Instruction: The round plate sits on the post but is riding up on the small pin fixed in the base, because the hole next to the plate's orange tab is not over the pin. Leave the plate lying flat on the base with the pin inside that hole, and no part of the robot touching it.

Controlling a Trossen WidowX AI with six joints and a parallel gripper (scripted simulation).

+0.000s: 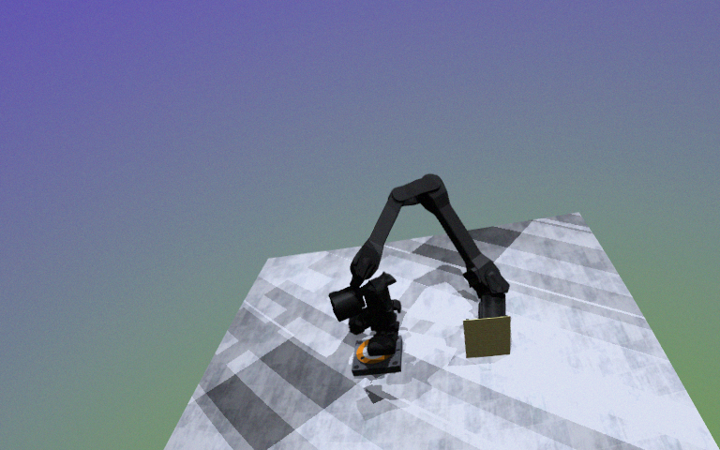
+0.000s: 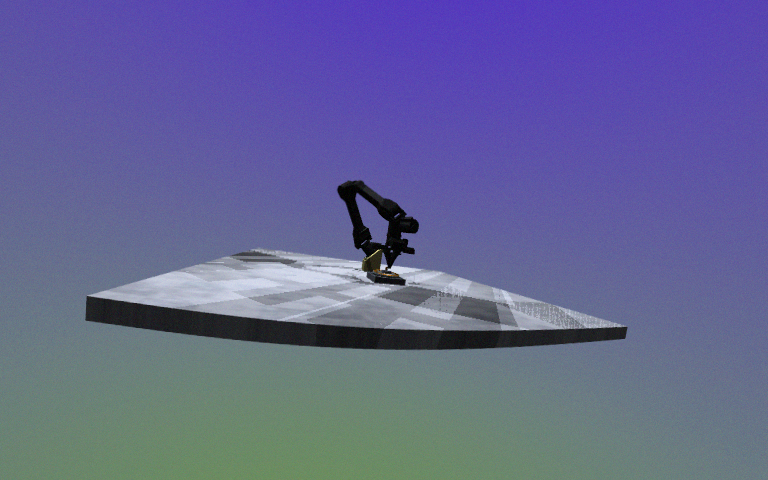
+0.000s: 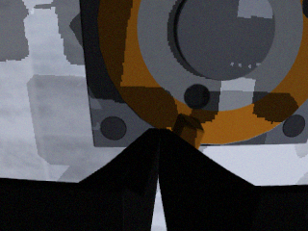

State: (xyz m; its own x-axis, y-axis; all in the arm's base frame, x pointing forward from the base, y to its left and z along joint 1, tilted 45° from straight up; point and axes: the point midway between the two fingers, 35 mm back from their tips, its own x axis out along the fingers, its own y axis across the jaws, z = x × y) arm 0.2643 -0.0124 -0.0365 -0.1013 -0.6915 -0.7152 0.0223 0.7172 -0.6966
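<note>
Top view, near to far: one patchy grey-white tabletop (image 1: pixel 557 392) (image 2: pixel 198 297) (image 3: pixel 53 111); one square base (image 1: pixel 377 369) (image 2: pixel 386 280) (image 3: pixel 103 138), left, bearing one round plate (image 1: pixel 362 356) (image 2: pixel 390 275) (image 3: pixel 231 130); one tab (image 3: pixel 189 129) just beside my one gripper (image 1: pixel 381 347) (image 2: pixel 389 266) (image 3: pixel 159 129), fingers pressed together, pinching nothing; one tan block (image 1: pixel 487 337) (image 2: pixel 372 260), right; violet-to-green backdrop (image 1: pixel 158 106) (image 2: pixel 169 113). Pin seating: can't tell.
</note>
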